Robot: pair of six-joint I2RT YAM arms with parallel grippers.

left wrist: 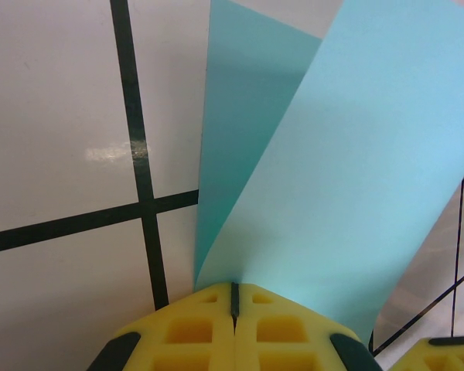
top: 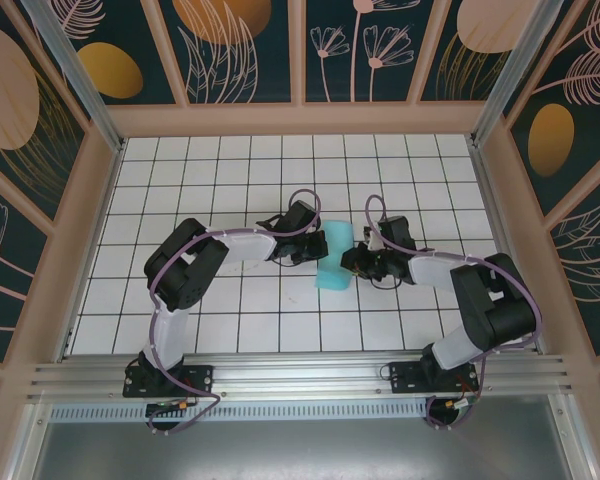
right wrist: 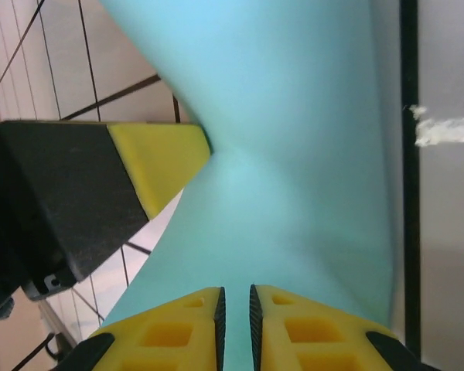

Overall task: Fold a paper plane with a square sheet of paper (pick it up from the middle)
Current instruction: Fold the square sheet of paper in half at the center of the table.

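The square sheet of paper [top: 334, 264] is light cyan and curls up off the white tiled table between my two grippers. My left gripper [top: 317, 246] comes at it from the left. In the left wrist view its yellow fingertips [left wrist: 233, 289] are shut on the sheet's near edge, and the paper [left wrist: 332, 178] bows upward in two layers. My right gripper [top: 353, 262] sits at the sheet's right side. In the right wrist view its jaws [right wrist: 236, 295] stand a narrow gap apart over the paper [right wrist: 294, 154], not pinching it. The left gripper's yellow finger [right wrist: 161, 164] touches the sheet's pinched waist.
The white grid table [top: 230, 170] is walled by peach frame posts and dark floral panels [top: 245, 50]. An aluminium rail [top: 300, 375] with both arm bases runs along the near edge. Free tiles lie behind and to both sides of the grippers.
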